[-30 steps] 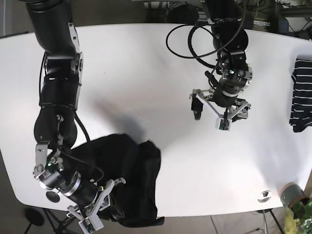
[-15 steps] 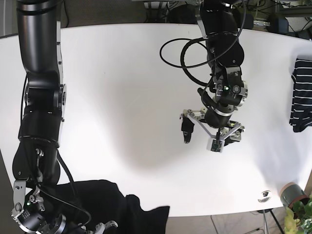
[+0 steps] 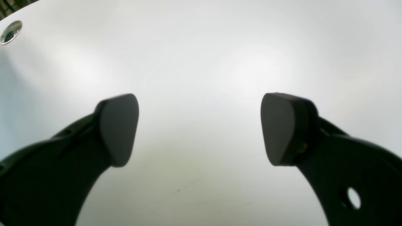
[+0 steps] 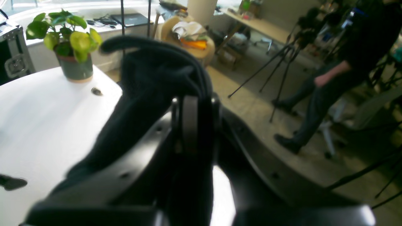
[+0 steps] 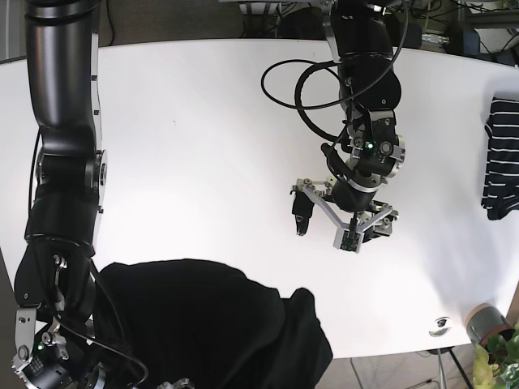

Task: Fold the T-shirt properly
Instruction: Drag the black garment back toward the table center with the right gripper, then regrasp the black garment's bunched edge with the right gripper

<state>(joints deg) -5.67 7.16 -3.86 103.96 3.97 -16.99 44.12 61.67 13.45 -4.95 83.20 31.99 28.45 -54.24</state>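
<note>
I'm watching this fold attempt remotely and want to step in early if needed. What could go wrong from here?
1. The black T-shirt hangs over the table's near edge; held only by the right gripper, it may slide off.
2. The cloth looks bunched, so the fold could start crooked.
3. The left gripper hangs open, far from the shirt, so it may be late to help spread it.

A white table holds a striped garment and a potted plant; a bystander stands beyond.
</note>
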